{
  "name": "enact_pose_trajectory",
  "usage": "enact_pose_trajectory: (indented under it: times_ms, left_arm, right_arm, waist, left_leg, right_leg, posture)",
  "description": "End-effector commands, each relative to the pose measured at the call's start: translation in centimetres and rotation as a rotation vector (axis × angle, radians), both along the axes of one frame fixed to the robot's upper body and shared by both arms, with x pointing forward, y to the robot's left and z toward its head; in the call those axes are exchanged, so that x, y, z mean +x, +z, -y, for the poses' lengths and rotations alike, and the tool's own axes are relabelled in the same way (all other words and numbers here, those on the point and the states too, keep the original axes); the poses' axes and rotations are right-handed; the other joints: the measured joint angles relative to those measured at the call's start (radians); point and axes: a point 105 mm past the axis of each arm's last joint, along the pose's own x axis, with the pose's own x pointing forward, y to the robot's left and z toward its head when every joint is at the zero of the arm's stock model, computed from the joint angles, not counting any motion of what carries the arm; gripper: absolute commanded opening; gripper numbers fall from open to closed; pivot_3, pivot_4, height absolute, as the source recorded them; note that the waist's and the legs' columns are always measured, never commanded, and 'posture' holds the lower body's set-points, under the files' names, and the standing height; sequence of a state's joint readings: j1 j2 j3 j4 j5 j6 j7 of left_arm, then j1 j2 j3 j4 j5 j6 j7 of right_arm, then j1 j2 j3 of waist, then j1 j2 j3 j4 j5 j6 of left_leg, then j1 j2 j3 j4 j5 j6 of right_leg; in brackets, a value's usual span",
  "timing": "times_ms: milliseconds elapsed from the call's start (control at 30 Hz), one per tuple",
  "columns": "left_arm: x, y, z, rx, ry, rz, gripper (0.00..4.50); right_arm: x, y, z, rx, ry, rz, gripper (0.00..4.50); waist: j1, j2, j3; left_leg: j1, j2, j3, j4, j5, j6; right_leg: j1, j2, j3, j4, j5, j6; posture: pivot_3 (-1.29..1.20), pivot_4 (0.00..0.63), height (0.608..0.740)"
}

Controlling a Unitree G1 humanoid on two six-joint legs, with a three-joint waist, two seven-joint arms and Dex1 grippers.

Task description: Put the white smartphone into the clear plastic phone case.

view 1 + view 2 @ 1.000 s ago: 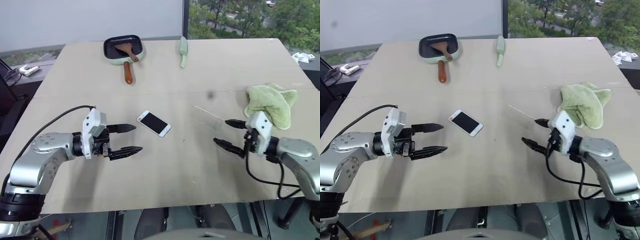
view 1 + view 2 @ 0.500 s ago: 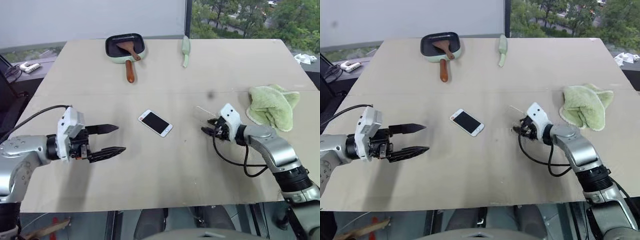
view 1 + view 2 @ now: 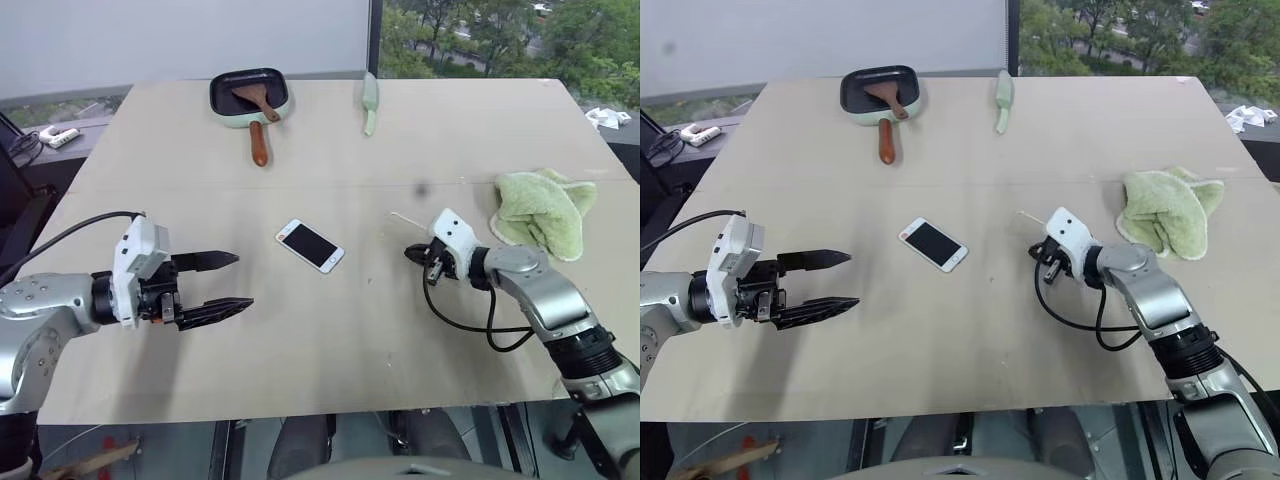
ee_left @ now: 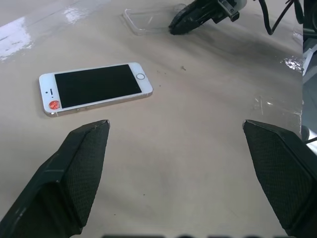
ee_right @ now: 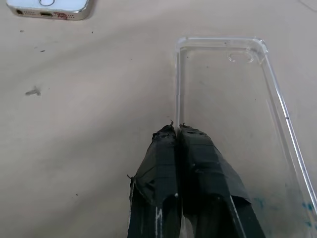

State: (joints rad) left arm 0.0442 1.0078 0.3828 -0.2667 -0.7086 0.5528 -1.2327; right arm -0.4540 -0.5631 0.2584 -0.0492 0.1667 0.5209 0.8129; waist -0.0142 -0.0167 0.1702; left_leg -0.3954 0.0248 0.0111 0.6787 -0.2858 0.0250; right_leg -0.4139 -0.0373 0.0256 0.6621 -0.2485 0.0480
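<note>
Tabletop [image 3: 330,330] holds white, black-screened smartphone [image 3: 309,246] face-up

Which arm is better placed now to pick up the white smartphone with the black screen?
The left. Its tool is open and points toward the white smartphone, with bare table between them. The right tool is shut on the side wall of the clear plastic phone case, so it is occupied.

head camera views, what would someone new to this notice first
The right gripper, fingers pinched shut on the long side wall of the clear plastic phone case, at the table's right of middle. Next, the white smartphone lying screen up mid-table, apart from the case, with the left gripper wide open beside it, holding nothing.
</note>
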Motion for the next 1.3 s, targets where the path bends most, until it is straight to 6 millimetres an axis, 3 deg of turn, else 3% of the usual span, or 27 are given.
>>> enact_pose_trajectory:
  times_ms: [33,267,467,567,733,800,967,1067,1300]
  left_arm:
    - [-0.2,1.1,0.3,0.015,-0.028,0.052,4.5]
    - [-0.1,0.9,1.0,0.024,-0.047,0.093,4.5]
    - [-0.7,0.1,2.2,0.026,-0.078,0.081,4.5]
    - [-0.7,0.1,2.4,0.027,-0.082,0.083,4.5]
    - [-0.7,0.1,2.3,0.034,-0.083,0.089,4.5]
    - [-0.7,0.1,2.1,0.037,-0.081,0.091,4.5]
    - [-0.3,0.1,1.8,0.038,-0.071,0.1,4.5]
    - [-0.2,-0.4,1.4,0.038,-0.049,0.092,4.5]
    - [-0.4,-0.4,-0.2,0.02,0.086,0.121,4.5]
  right_arm:
    - [-1.8,2.0,-1.2,0.061,0.185,0.056,0.03]
    - [-7.3,2.5,-1.6,0.037,0.516,-0.05,0.03]
    - [-7.9,1.6,-1.1,-0.066,0.587,-0.046,0.03]
    - [-7.2,1.1,-0.8,-0.088,0.558,-0.046,1.03]
    - [-6.9,0.6,0.1,-0.125,0.544,-0.05,3.64]
    - [-7.0,1.2,0.2,-0.097,0.533,-0.043,4.47]
    - [-6.9,3.8,-0.1,0.009,0.499,-0.01,4.47]
    - [-6.5,5.6,-2.2,0.137,0.452,0.033,4.47]
    - [-4.6,5.3,-7.4,0.202,0.301,0.085,4.47]
  waist:
    - [0.0,0.0,0.0]
    - [0.001,0.0,0.0]
    - [0.0,0.0,0.0]
    - [0.001,0.0,0.0]
    - [0.002,0.0,0.0]
    - [0.002,0.0,0.0]
    - [0.002,0.0,0.0]
    - [-0.002,0.0,0.0]
    - [-0.002,0.0,0.0]
  left_leg:
    - [0.0,0.0,0.0,0.0,0.0,0.0]
    - [-0.001,0.001,-0.001,0.0,0.0,0.0]
    - [0.0,0.001,-0.001,0.001,0.0,0.0]
    - [0.0,0.001,-0.001,0.002,0.0,0.0]
    - [-0.001,0.001,-0.001,0.003,0.0,0.0]
    - [-0.001,0.001,-0.001,0.003,0.0,0.0]
    - [-0.001,0.001,-0.001,0.003,0.0,0.0]
    - [-0.001,0.001,-0.001,0.003,0.0,0.0]
    - [-0.001,0.001,-0.001,0.003,0.0,0.0]
  right_leg:
    - [0.0,0.0,0.0,0.0,0.0,0.0]
    - [0.0,0.0,-0.001,-0.001,0.0,0.0]
    - [0.0,0.0,-0.001,0.0,0.0,0.0]
    - [0.0,0.0,-0.001,0.0,0.0,0.0]
    - [0.0,0.0,-0.001,0.0,0.0,0.0]
    - [0.0,0.0,-0.001,0.0,0.0,0.0]
    - [0.0,0.0,-0.001,0.0,0.0,0.0]
    - [0.001,0.0,-0.001,0.0,0.0,0.0]
    - [0.0,0.0,-0.001,0.001,0.0,0.0]
  posture:
    - [0.0,0.15,0.74]
    - [0.0,0.15,0.74]
    - [0.0,0.15,0.74]
    - [0.0,0.15,0.74]
    - [0.0,0.15,0.74]
    - [0.0,0.15,0.74]
    - [0.0,0.15,0.74]
    - [0.0,0.15,0.74]
    - [0.0,0.15,0.74]
